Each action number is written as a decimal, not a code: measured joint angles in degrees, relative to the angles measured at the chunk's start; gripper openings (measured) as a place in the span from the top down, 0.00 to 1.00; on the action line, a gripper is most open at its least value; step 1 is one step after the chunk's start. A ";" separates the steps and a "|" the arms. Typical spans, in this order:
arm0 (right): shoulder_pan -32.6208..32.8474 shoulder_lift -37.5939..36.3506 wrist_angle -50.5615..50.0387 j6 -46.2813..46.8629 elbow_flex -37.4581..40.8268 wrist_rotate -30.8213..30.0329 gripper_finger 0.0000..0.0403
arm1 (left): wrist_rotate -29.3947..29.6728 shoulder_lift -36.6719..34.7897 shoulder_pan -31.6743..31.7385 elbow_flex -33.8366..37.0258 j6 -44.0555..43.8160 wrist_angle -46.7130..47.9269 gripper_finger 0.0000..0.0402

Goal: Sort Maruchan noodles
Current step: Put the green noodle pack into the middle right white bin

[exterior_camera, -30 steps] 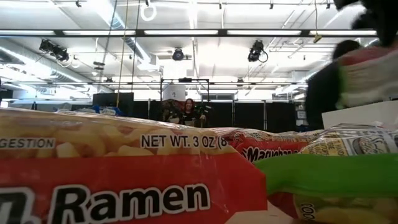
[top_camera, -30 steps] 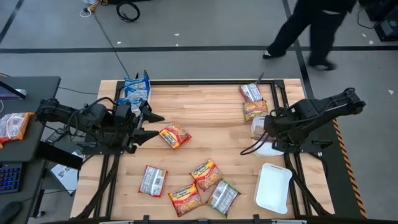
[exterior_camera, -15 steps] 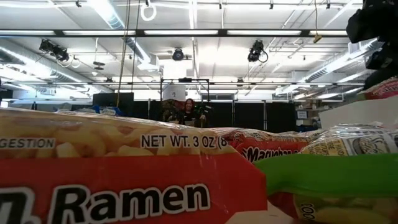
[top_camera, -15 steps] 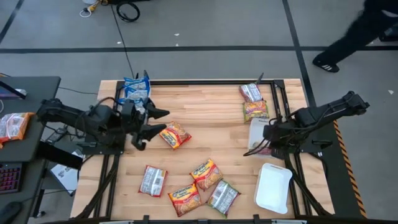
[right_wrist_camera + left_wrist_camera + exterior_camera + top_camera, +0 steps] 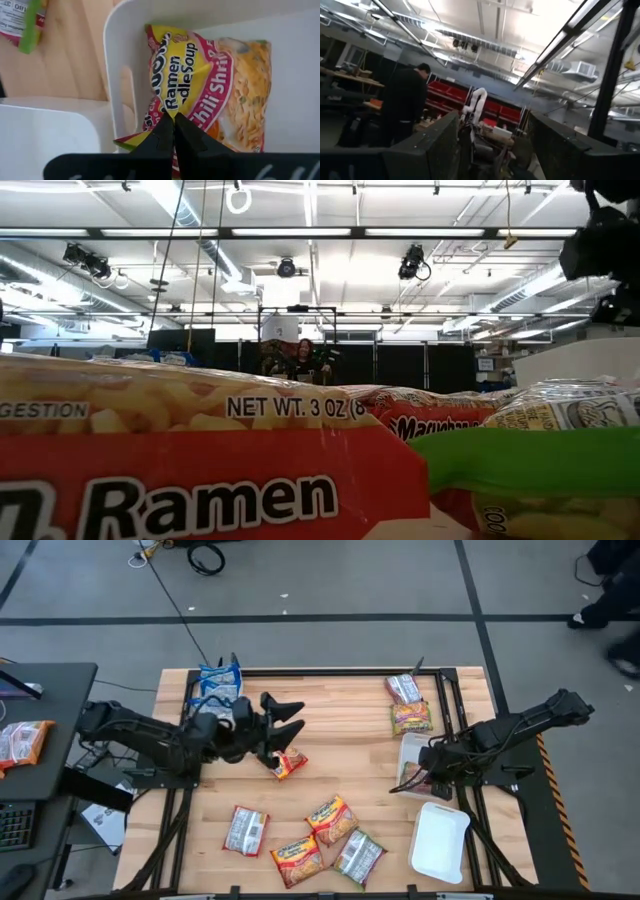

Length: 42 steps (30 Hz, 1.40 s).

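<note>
My right gripper (image 5: 173, 131) is pinched shut on the chili shrimp packet (image 5: 210, 85), which lies inside the white tray (image 5: 117, 65) at the counter's right side. That tray (image 5: 408, 752) sits against the right edge, and a second white tray (image 5: 441, 840) rests nearer the front right corner, just beside it.

My left gripper (image 5: 285, 716) is raised above the red-yellow packet (image 5: 289, 763) near the counter's (image 5: 340, 720) middle — fingers spread apart, nothing between them. Its wrist camera looks out into the room, where a person in dark clothes (image 5: 405, 107) stands.

Blue-white packets (image 5: 218, 685) sit stacked at the back left corner. At the back right, a pinkish-silver packet (image 5: 403, 689) lies just behind an orange-yellow one (image 5: 411, 717). Toward the front lie four more: a silver packet (image 5: 246, 830), two red-yellow packets (image 5: 331, 820) (image 5: 297, 858) and a green-edged packet (image 5: 359, 856), the last three close together.

From counter height, a red ramen packet (image 5: 200, 470) fills the foreground and blocks the lower left of the view — a green-edged one (image 5: 540, 465) sits beside it.
</note>
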<state>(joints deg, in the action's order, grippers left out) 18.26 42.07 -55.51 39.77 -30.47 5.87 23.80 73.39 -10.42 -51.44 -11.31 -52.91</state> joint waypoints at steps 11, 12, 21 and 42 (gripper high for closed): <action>3.47 -4.62 4.61 -3.31 -7.75 -4.05 0.98 | -1.26 3.53 2.06 -13.51 2.19 20.72 0.40; 3.89 -5.78 5.50 -2.88 -6.93 -5.67 0.98 | -1.36 3.53 2.04 -13.51 2.51 20.67 0.40; 5.38 -14.80 21.09 2.63 7.03 -10.93 0.98 | 4.38 6.26 0.89 -13.35 -9.98 35.36 0.40; 5.36 -15.74 31.69 7.86 20.29 -10.84 0.89 | 4.01 25.16 -2.69 -13.42 -8.24 44.90 0.40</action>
<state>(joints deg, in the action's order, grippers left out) 23.62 26.33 -23.82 47.63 -10.17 -4.96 27.81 98.56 -13.11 -64.86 -19.55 -8.01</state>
